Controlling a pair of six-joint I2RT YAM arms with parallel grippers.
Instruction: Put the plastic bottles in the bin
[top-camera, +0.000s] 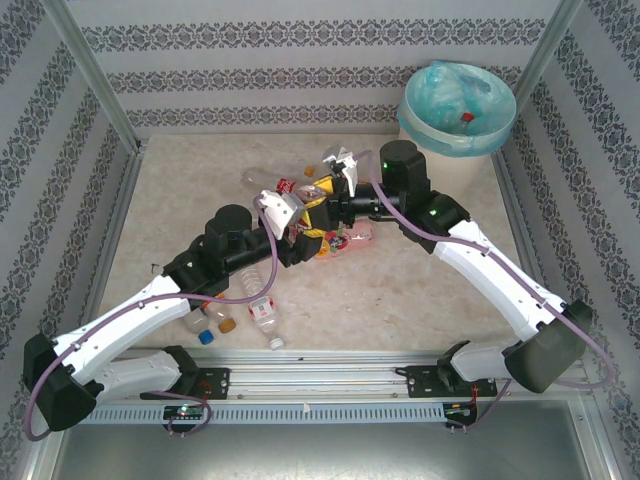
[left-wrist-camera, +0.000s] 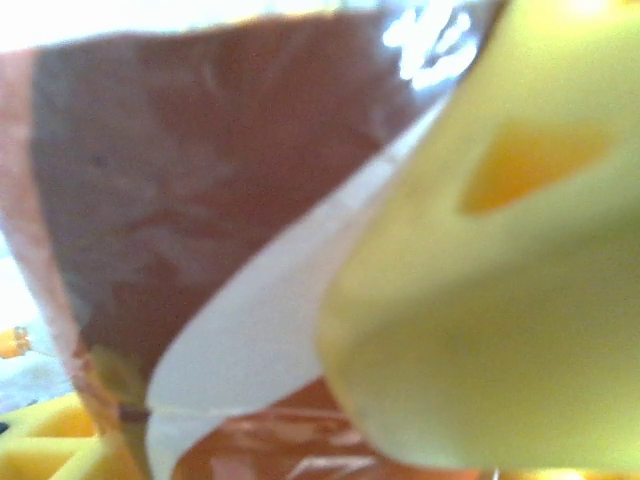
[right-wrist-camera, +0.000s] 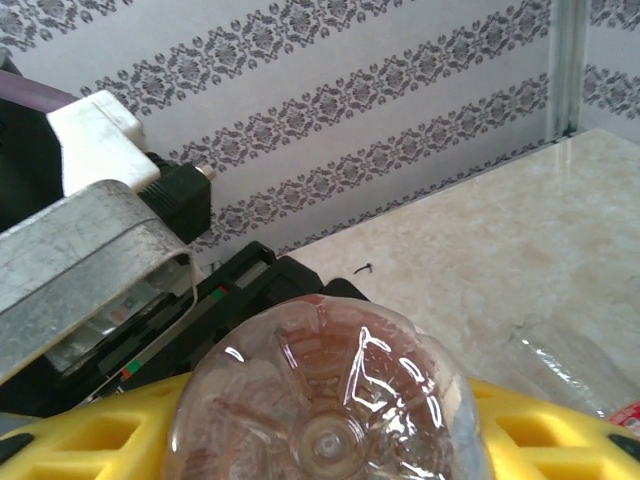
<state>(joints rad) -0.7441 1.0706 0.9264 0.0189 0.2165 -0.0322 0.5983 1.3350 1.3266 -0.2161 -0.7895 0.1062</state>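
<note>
Although the large round cream-white bin (top-camera: 412, 128), lined in blue-green at the far right, holds at least one, several small clear plastic bottles (top-camera: 262, 312) lie on the marbled table (top-camera: 420, 300). The right gripper (right-wrist-camera: 325, 450) pinches a brown-tinted bottle (right-wrist-camera: 325, 390) between its yellow fingers (right-wrist-camera: 565, 435). Whether the left gripper (top-camera: 292, 215) is spread cannot be told.

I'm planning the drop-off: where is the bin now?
In the top view, the bin stands in the far right corner of the table, just beyond the right arm.
</note>
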